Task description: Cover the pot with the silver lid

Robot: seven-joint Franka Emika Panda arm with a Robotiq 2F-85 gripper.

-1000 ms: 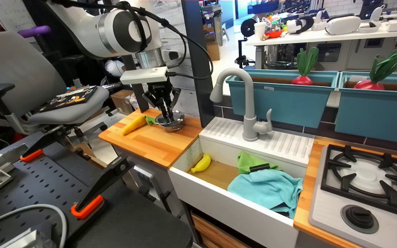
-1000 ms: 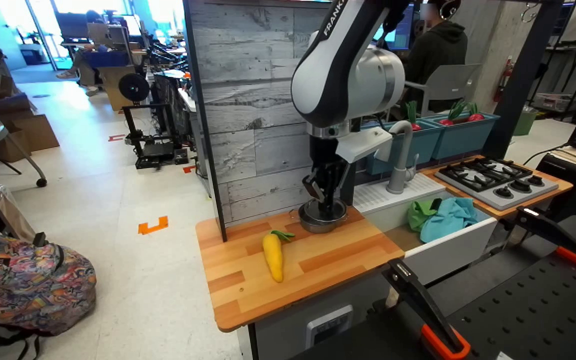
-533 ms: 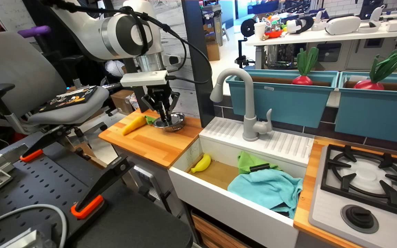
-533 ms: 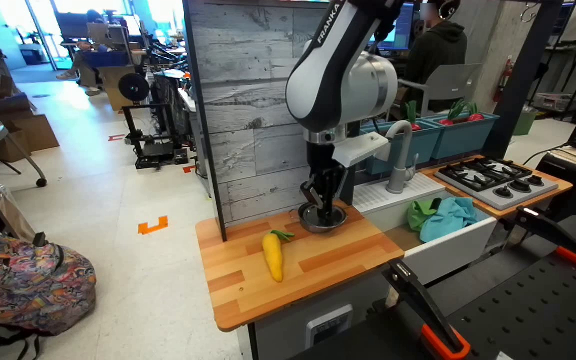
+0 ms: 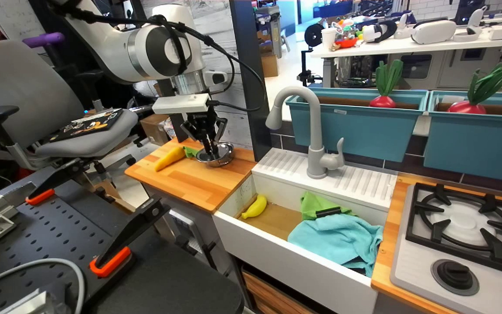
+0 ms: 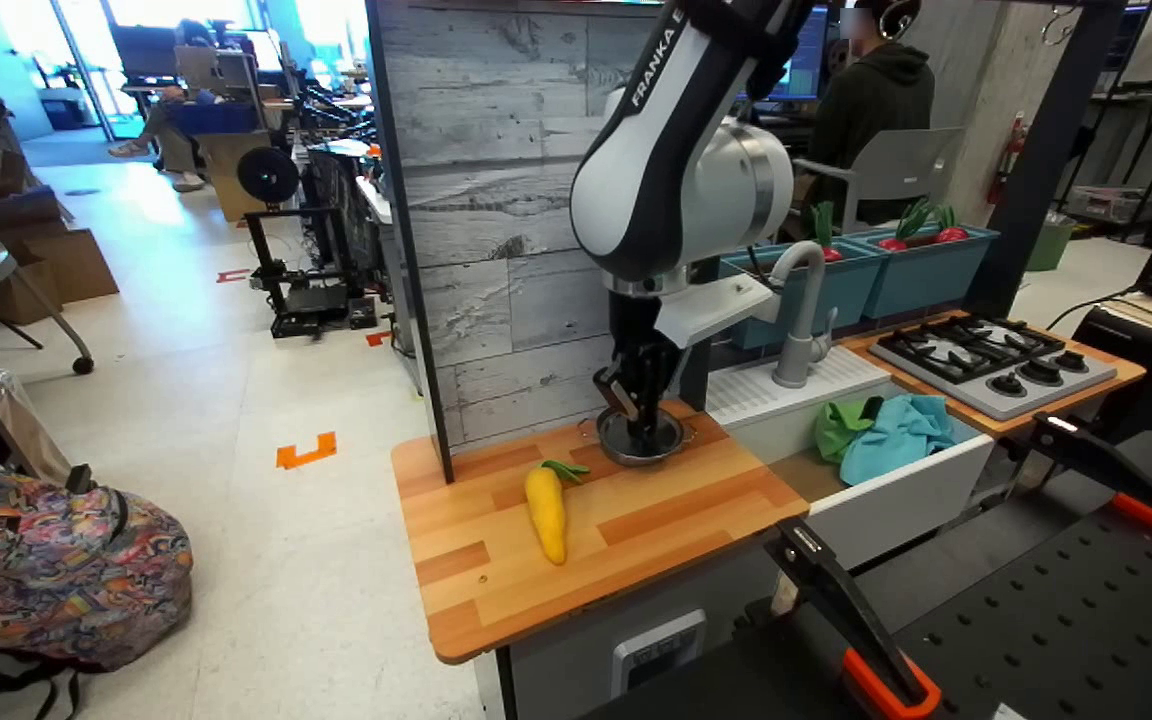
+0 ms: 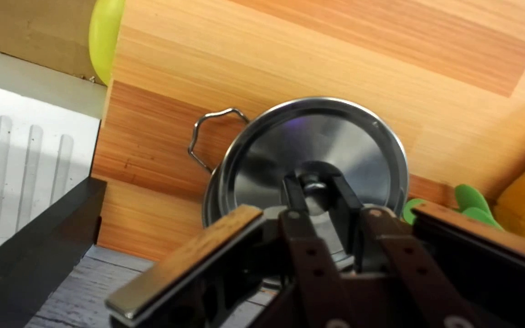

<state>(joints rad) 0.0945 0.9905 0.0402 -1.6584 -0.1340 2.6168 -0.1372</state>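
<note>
Black fingers [image 7: 295, 196] of the gripper [image 7: 314, 183], only a narrow gap apart, are pinched round the knob [image 7: 314, 186] of the silver lid [image 7: 310, 143] directly below them, and lower still, partly peeking out past the lid's edge, sits the pot [image 7: 211, 200], though whether lid and pot touch cannot be told.

Relative to one second earlier, arm [image 5: 164, 52], gripper [image 7: 315, 183] and silver lid [image 7: 317, 143] are lower. Relative to half a second earlier, the lid lies more nearly centred over the pot [image 7: 211, 202].
</note>
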